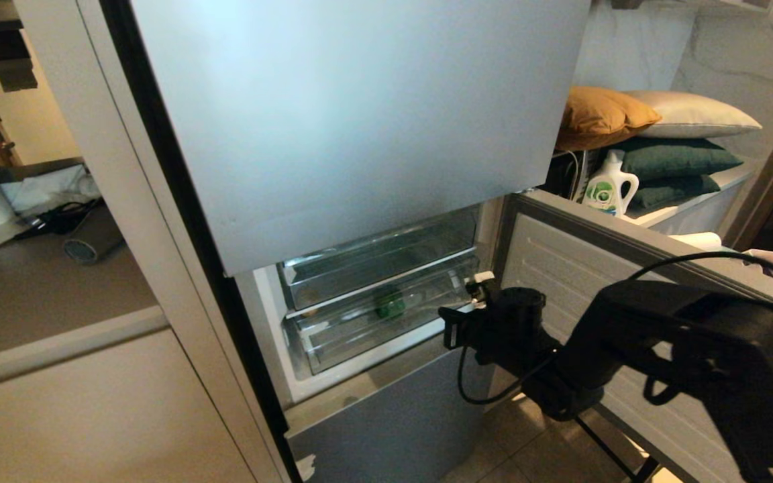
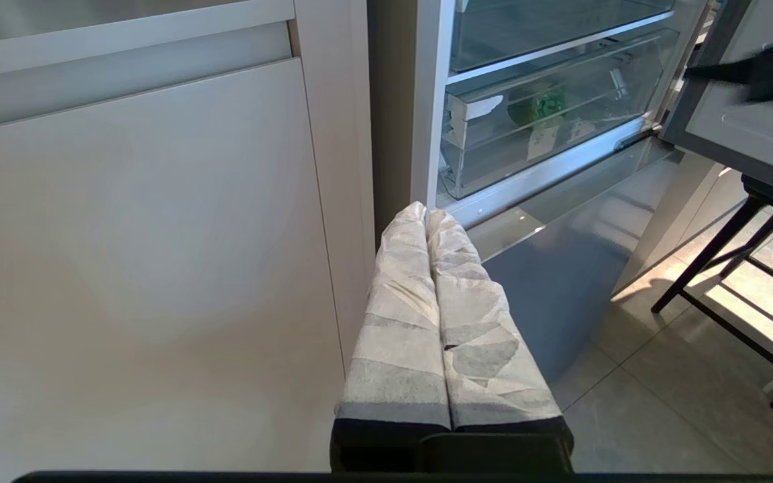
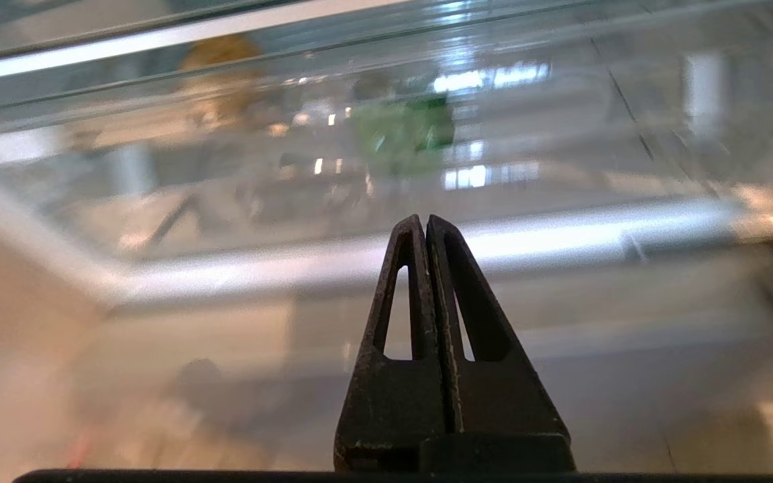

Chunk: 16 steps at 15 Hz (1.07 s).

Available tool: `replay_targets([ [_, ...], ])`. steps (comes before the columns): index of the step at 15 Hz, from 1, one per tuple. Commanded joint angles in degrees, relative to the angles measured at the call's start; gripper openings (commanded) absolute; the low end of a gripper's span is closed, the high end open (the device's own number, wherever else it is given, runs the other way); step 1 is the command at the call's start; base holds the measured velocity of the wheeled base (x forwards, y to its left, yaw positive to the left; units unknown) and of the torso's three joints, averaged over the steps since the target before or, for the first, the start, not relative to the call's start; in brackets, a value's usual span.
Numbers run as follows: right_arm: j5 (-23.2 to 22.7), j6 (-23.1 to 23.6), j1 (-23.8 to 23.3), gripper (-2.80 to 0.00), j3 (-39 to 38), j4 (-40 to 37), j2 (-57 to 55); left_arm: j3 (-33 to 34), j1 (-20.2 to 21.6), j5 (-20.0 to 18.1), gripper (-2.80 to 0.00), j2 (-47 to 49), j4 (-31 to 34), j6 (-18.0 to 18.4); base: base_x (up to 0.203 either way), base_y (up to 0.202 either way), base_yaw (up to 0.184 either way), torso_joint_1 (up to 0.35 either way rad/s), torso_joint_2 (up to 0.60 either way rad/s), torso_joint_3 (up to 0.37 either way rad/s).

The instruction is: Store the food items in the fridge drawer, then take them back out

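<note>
The fridge drawer (image 1: 333, 335) is a clear plastic bin pushed into the open fridge compartment, below a second clear bin. Through its front wall I see the dark-green bell pepper (image 1: 391, 303) inside. My right gripper (image 1: 449, 327) is shut and empty, just in front of the drawer's right end. In the right wrist view its black fingers (image 3: 424, 225) press together below the drawer front (image 3: 561, 235). Behind it are the blurred pepper (image 3: 403, 134) and the tan potato (image 3: 222, 57). My left gripper (image 2: 425, 213) is parked low by the cabinet, shut, with the pepper (image 2: 539, 106) beyond it.
The compartment's door (image 1: 628, 282) stands swung open on the right, close behind my right arm. The tall upper fridge door (image 1: 359, 121) hangs above. A silver-grey lower panel (image 1: 393, 416) sits beneath the drawer. Beige cabinet doors (image 2: 145, 235) stand left. A black stand's legs (image 2: 729, 268) rest on the tiled floor.
</note>
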<state>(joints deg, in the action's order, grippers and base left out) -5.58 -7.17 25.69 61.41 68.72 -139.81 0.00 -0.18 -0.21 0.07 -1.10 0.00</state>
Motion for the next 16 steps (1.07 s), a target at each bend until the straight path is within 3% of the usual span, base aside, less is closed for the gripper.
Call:
replay_targets([
  [1,0.03,-0.22,0.09,-2.8,-11.97,0.36,16.16,0.57,0.01,0.01,-2.8,0.01,-0.04,0.0,0.0,0.0,0.0,0.0,0.0,0.0],
  [5,0.15,-1.47,-0.38,-2.8,-34.26,0.17,41.88,0.61,0.01,0.02,-2.8,0.01,-0.04,0.0,0.0,0.0,0.0,0.0,0.0,0.0],
  [7,0.6,-1.97,-1.14,-2.8,-42.04,-0.92,53.84,0.53,0.01,0.0,-2.8,0.01,-0.04,0.0,0.0,0.0,0.0,0.0,0.0,0.0],
  [9,0.94,-2.13,-4.79,-2.8,-46.85,-3.66,63.74,0.62,0.01,0.03,-2.8,0.01,-0.04,0.0,0.0,0.0,0.0,0.0,0.0,0.0],
  [11,0.03,-2.31,-13.96,-2.8,-48.15,-9.04,70.61,0.6,0.01,0.03,-2.8,0.01,-0.04,0.0,0.0,0.0,0.0,0.0,0.0,0.0],
  [16,-9.62,-2.84,-48.46,-2.8,-46.65,-20.11,84.14,0.53,0.01,0.03,-2.8,0.01,-0.04,0.0,0.0,0.0,0.0,0.0,0.0,0.0],
])
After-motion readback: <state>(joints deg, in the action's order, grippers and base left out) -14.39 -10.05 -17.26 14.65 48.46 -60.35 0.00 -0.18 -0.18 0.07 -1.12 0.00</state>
